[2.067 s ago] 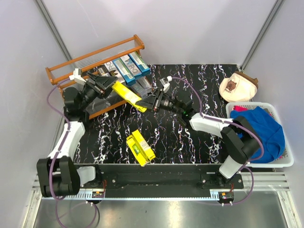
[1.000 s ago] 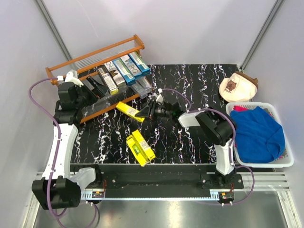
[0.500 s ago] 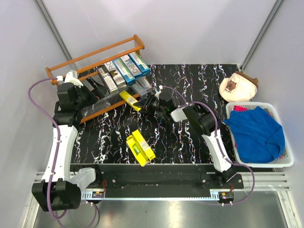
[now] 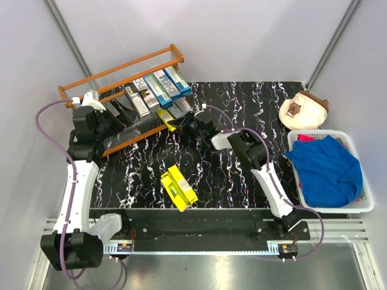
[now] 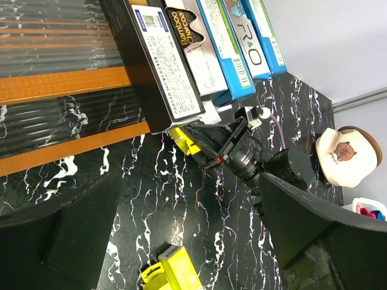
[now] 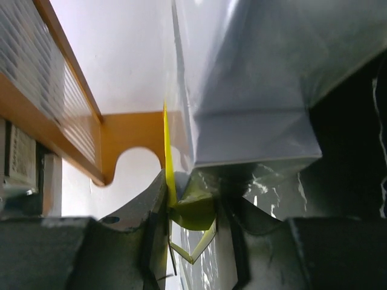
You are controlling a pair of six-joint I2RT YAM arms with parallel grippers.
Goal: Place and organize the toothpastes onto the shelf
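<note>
The orange-brown shelf (image 4: 121, 66) stands at the far left. Black, silver-grey and blue-teal toothpastes (image 4: 158, 87) lie side by side on its upper tier, also seen in the left wrist view (image 5: 199, 54). My right gripper (image 4: 182, 125) is shut on the end of a yellow toothpaste (image 4: 164, 118), its far end in at the shelf's lower tier beside a silver-grey carton (image 6: 242, 90). The yellow end (image 6: 192, 208) sits between the right fingers. Two more yellow toothpastes (image 4: 178, 187) lie on the table's front middle. My left gripper (image 4: 115, 121) is open and empty beside the shelf's left part.
A white basket (image 4: 363, 208) holding a blue cloth (image 4: 326, 166) stands at the right edge. A round cream thing with a bear face (image 4: 303, 110) lies at the far right. The black marbled tabletop (image 4: 242, 181) is bounded by grey walls.
My right gripper has moved left and back with the yellow toothpaste, bringing it from the front edge into the shelf's lower tier. The left arm let go of it earlier and now rests still.
</note>
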